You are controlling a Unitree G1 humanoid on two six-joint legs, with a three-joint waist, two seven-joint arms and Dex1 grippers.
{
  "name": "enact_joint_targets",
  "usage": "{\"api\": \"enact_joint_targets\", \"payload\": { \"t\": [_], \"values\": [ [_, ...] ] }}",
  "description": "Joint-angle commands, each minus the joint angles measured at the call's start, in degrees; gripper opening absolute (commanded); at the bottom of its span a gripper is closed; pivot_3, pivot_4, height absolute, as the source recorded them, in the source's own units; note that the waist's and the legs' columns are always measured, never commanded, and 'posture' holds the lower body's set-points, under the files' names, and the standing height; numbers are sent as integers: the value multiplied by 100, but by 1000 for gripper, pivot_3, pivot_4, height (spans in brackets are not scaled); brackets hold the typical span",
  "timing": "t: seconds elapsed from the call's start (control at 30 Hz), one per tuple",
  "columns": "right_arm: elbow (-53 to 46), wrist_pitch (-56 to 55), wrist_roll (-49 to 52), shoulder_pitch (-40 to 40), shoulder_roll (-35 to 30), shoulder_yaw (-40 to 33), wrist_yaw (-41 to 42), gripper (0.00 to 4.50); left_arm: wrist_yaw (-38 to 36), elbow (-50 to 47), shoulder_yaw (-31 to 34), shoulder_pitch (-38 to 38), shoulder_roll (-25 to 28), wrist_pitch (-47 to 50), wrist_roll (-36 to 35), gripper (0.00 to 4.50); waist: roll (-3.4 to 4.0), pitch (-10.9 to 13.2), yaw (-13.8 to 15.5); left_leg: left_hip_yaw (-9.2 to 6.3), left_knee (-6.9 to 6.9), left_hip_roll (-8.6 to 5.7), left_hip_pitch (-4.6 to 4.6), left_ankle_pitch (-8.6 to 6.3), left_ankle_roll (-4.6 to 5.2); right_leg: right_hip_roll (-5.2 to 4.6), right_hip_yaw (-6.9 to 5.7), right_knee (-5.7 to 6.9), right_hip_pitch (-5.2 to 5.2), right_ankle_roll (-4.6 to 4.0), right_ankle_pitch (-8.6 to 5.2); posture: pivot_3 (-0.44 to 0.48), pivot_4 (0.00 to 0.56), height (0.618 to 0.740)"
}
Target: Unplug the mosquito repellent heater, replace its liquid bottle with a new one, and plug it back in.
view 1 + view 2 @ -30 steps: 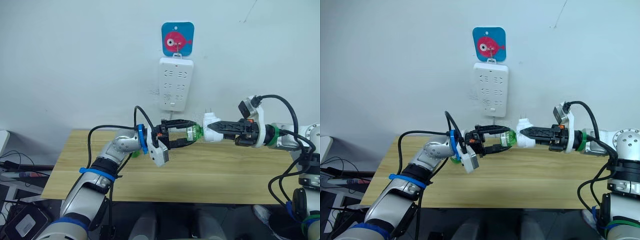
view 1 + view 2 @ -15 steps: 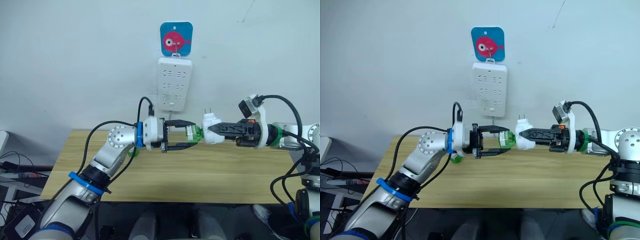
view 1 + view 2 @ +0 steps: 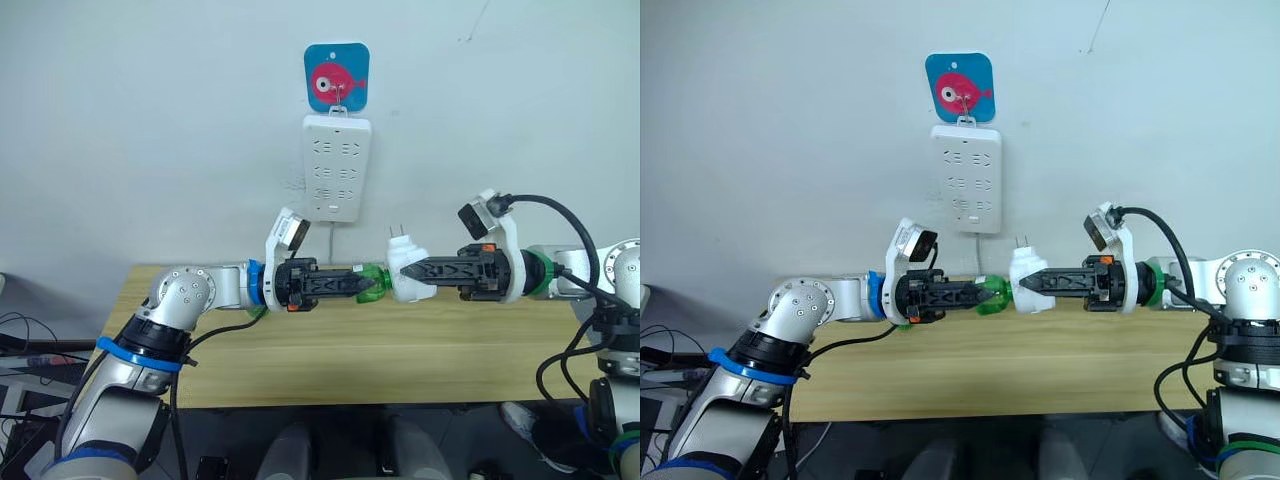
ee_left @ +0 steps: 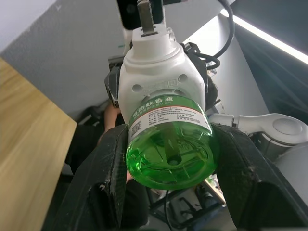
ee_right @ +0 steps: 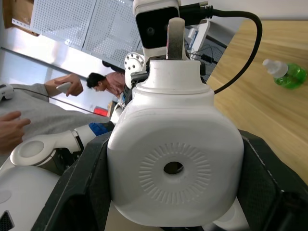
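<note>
Wooden table (image 3: 330,350) spans the foreground; above it the left gripper (image 3: 362,284) is clamped on the liquid bottle (image 4: 169,144) (still seated in the mosquito repellent heater (image 3: 404,273)); the right gripper (image 3: 404,270) grips that heater, prongs up; behind, a power strip (image 3: 336,166) hangs on the wall.

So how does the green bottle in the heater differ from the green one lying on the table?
The liquid bottle is screwed into the mosquito repellent heater, held in the air and gripped by the left gripper; the new one lies free on the table. The new one wears a white cap; the liquid bottle's neck is hidden in the heater. Both are translucent green.
</note>
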Motion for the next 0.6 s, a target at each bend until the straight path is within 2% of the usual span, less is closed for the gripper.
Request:
{"api": "enact_joint_targets", "payload": {
  "t": [0.03, 0.5, 0.6],
  "values": [
    [263, -223, -1, 115, -520, -458, -114, 3001, -259, -12, 611, 229, 227, 203, 114, 2254, 1, 1, 3, 1, 0, -1, 0, 0, 0, -2, 1, -1, 0, 0, 0, 36, 193, 740],
    [141, -427, 357, 120, -523, -203, -276, 3001, -30, -127, 860, 232, -304, 199, 612, 2254, 0, 1, 57, 10, 0, -2, -4, 0, 0, -11, 3, -11, 0, 0, 0, 44, 190, 740],
    [177, -470, 600, 138, -536, -163, -319, 3001, 32, -69, 952, 229, -404, 215, 681, 3301, 0, 3, 75, 10, 0, -2, -4, 0, 0, -12, 3, -11, 0, 0, 0, 42, 191, 740]
  ]
}}
